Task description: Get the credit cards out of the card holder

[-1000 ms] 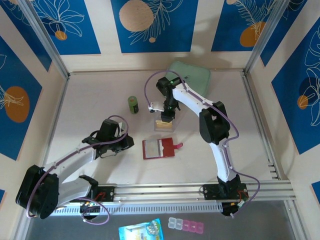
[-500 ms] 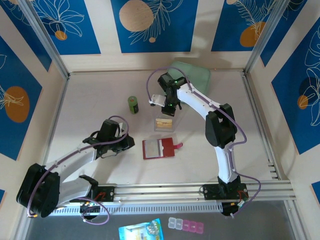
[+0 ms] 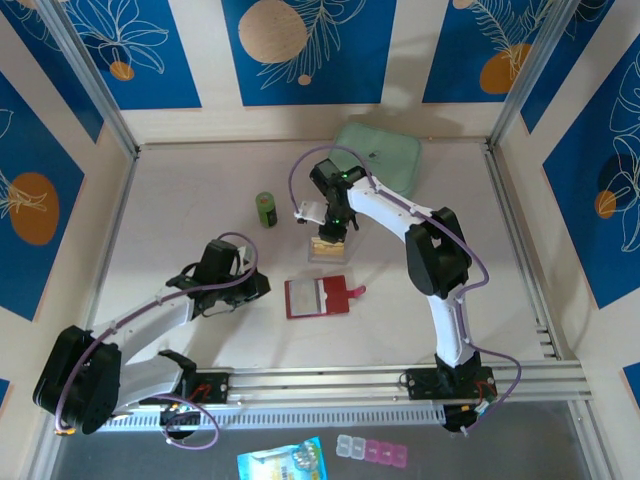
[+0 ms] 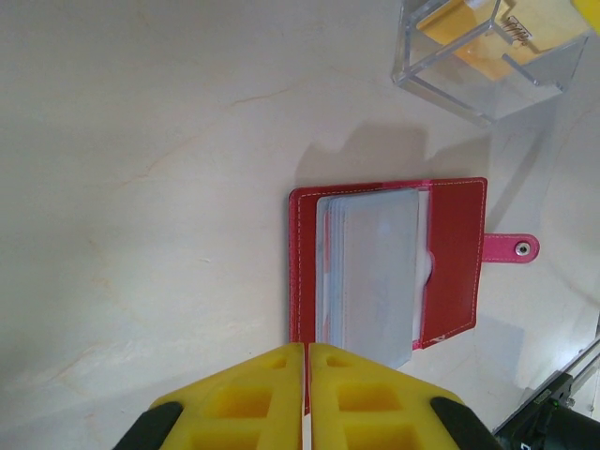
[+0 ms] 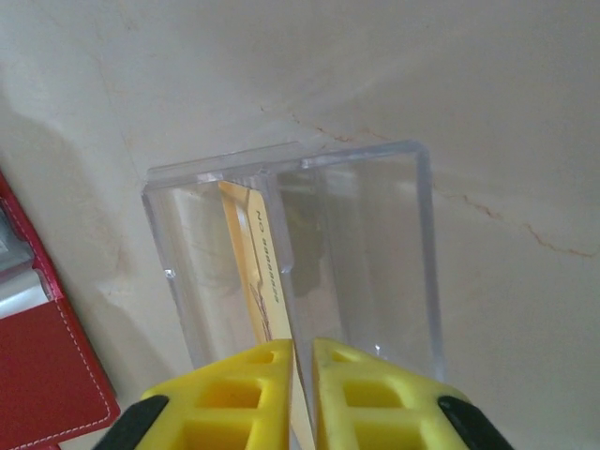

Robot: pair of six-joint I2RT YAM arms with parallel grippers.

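The card holder (image 3: pixel 318 297) is lying open on the desk (image 3: pixel 200 200), with its pale clear pockets (image 4: pixel 370 281) facing up and its snap tab (image 4: pixel 511 248) sticking out to one side. The left tool (image 4: pixel 307 354) is hovering just beside the holder's edge, its fingers clenched together on nothing. Just beyond the holder a clear box (image 5: pixel 375 244) is standing. The right tool (image 5: pixel 303 349) is reaching down over it, its fingers slightly apart over a yellowish credit card (image 5: pixel 251 272) that is standing on edge inside the box.
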